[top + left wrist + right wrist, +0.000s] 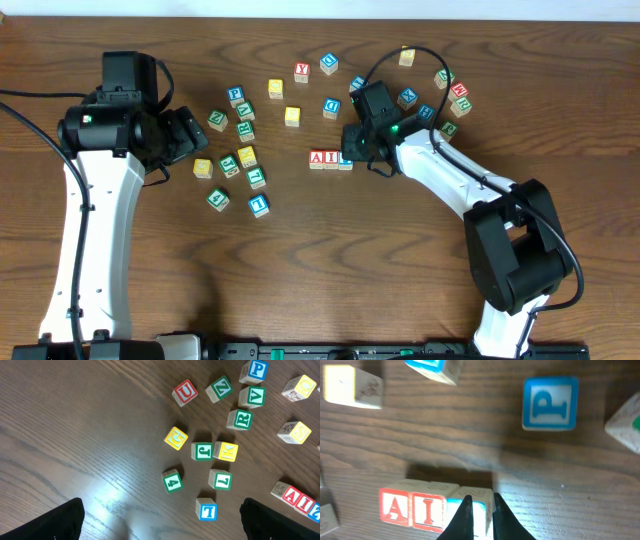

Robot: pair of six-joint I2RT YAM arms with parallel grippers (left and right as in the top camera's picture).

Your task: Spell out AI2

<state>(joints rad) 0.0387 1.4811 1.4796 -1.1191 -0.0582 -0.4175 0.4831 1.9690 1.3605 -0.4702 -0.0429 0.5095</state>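
**Overhead view.** The right arm (440,170) is extended toward the middle of the tabletop (300,280). The right jaws are positioned over the right end of a three-block row. The row is made up of the A block (318,158), the I block (331,158) and a blue-faced block (345,162), set side by side and touching. The blue-faced block is partly covered, and its character cannot be read. The left arm (95,190) is located at the left side. The left jaws are held beside a loose cluster of lettered blocks, well apart from the row.

**Left wrist view.** The two fingers (60,520) are seen in the bottom corners. The left jaws are spread wide and released, with the blue T block on the tabletop seen between them. Ahead of them, the blue T block (207,509), the green 4 block (172,481) and the green L block (220,480) are seen near one another. The A block (291,495) and I block (305,502) are seen at the right edge.

**Right wrist view.** The fingers (465,517) are drawn together to a narrow slit. The right jaws are clenched, and nothing is grasped between them. The tips are placed over the top of the blue-faced block (454,505). Whether contact is made cannot be told. To its left, the I block (427,510) and the A block (395,507) are lined up against it. The blue P block (550,403) is located well apart from the row.
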